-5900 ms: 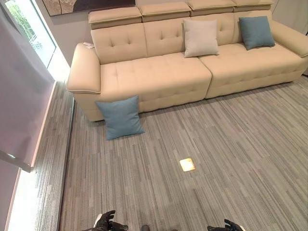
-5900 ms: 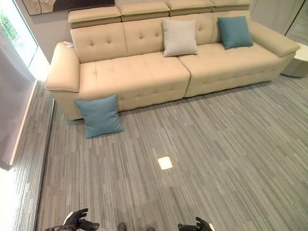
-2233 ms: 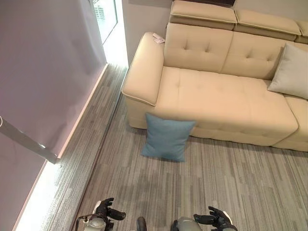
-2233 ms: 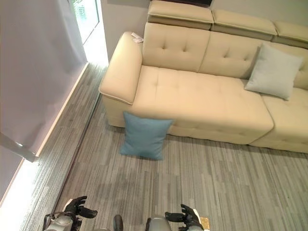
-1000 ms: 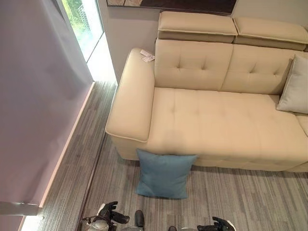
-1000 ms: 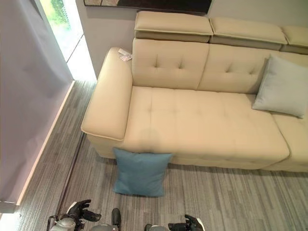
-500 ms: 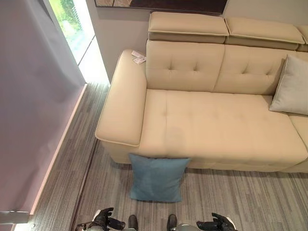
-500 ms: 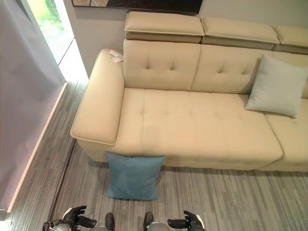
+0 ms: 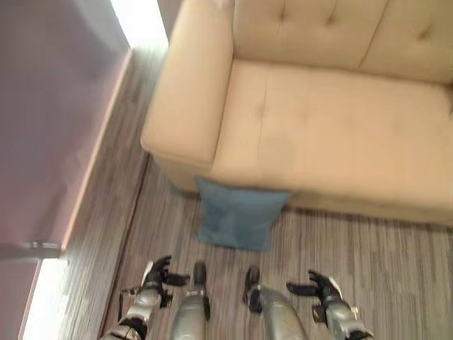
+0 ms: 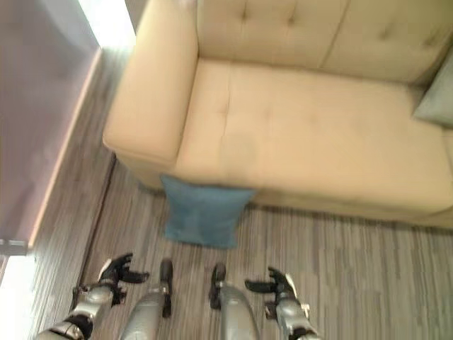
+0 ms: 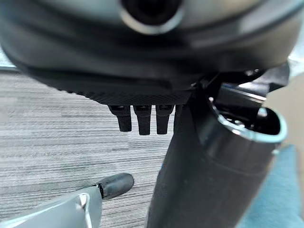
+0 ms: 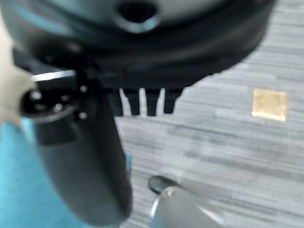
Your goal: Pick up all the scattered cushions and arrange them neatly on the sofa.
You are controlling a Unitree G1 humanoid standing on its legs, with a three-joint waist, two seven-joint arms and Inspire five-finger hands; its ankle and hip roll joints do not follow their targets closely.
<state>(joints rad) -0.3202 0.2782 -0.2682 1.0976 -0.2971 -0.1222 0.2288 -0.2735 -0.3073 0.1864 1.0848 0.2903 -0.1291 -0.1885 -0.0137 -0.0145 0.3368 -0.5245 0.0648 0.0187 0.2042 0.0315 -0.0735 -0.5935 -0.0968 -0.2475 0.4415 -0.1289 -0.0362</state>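
The blue cushion [image 9: 237,216] stands on the floor [image 9: 396,269], leaning vs. the front of the tan sofa [image 9: 340,127], just below the seat edge & near the sofa's left arm [image 9: 187,85]. A grey cushion [image 10: 437,103] sits on the seat at the far right, w/ just its edge showing. Left hand [image 9: 157,275] hangs low on the near left, fingers [image 11: 140,121] loose & a bit spread, holding nothing. Right hand [image 10: 277,287] hangs low on the near right, fingers [image 12: 142,102] also loose & spread, holding nothing. Both hands are near the blue cushion but not touching it. A small shiny yellow square [image 12: 269,104] is set in the floor. Left of the sofa is a pale wall [image 9: 49,120], w/ bright light on the floor beside it.
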